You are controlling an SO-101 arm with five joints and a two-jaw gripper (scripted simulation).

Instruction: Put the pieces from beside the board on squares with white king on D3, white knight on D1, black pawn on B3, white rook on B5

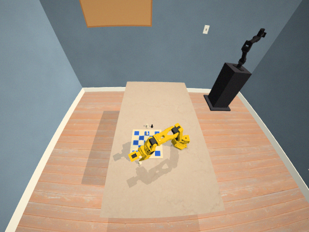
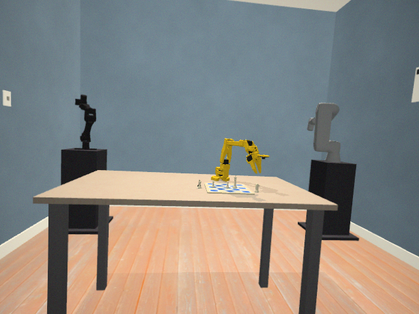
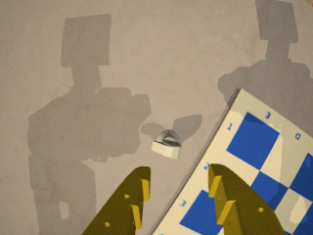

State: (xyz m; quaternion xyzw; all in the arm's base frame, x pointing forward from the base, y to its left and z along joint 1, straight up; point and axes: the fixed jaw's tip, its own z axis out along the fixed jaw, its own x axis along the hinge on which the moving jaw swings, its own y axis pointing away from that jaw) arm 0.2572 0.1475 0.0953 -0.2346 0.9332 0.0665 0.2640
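My gripper (image 1: 141, 159) (image 2: 257, 173) (image 3: 179, 167) is open and empty, high above the board's near edge by rank 1. The white knight (image 1: 140, 163) (image 2: 256, 188) (image 3: 166, 149) stands on the table just off that edge, ahead of the fingertips in the wrist view. The white king (image 2: 235, 182) stands upright on the board (image 1: 160, 156) (image 2: 230, 193) (image 3: 245, 100); my arm hides it in the top view, so its square cannot be told. The white rook (image 1: 147, 125) and the black pawn (image 1: 151, 125) stand side by side beyond the board's far edge.
A light piece (image 1: 147, 133) stands on a blue square near the far edge. Two short pieces show on the board in the exterior view, one at the left (image 2: 213, 184) and one beside the king (image 2: 227, 185). My arm covers much of the board in the top view.
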